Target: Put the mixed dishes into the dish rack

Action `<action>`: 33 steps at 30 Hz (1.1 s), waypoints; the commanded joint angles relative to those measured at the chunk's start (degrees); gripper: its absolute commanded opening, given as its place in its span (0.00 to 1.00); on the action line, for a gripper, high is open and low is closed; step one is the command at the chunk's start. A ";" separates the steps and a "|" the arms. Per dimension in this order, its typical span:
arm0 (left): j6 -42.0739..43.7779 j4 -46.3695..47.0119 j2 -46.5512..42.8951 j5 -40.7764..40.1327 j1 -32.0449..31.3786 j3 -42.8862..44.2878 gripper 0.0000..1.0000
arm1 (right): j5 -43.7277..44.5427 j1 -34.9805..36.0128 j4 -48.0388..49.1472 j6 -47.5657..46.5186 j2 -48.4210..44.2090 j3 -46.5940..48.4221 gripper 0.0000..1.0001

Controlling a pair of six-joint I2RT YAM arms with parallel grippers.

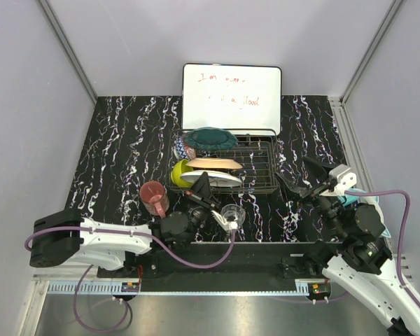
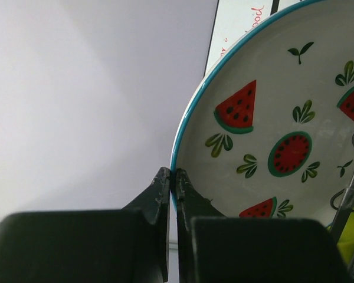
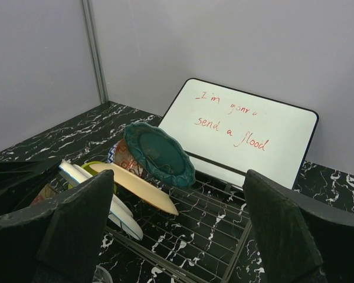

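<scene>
The dish rack (image 1: 260, 166) stands mid-table and holds a teal plate (image 1: 210, 138), a red patterned bowl (image 1: 183, 148), a lime-green bowl (image 1: 177, 173) and a peach plate (image 1: 214, 163). At the rack's near-left side a white plate with red slices (image 2: 271, 118) leans on edge, and my left gripper (image 2: 176, 177) is shut on its blue rim. The pink mug (image 1: 154, 197) and the clear glass (image 1: 232, 215) stand on the table in front of the rack. My right gripper (image 1: 299, 178) hovers open and empty by the rack's right end, its fingers (image 3: 76, 218) framing the rack (image 3: 224, 236).
A white handwritten whiteboard (image 1: 231, 96) leans against the back wall just behind the rack. The rack's right half is bare wire. Grey walls enclose the black marbled table (image 1: 119, 147) on three sides.
</scene>
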 commanded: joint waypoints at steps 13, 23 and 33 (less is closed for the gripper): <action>-11.53 -17.05 -3.03 -9.86 0.87 8.38 0.53 | 3.03 -0.10 -1.11 -0.64 0.84 1.80 0.98; -8.63 -18.80 -5.40 -9.33 0.96 13.20 0.97 | 2.42 -0.10 -1.72 -1.43 2.86 3.30 0.99; -12.58 -37.16 -14.98 -13.71 0.61 20.77 0.99 | 1.45 -0.10 -3.74 -0.55 8.66 5.50 1.00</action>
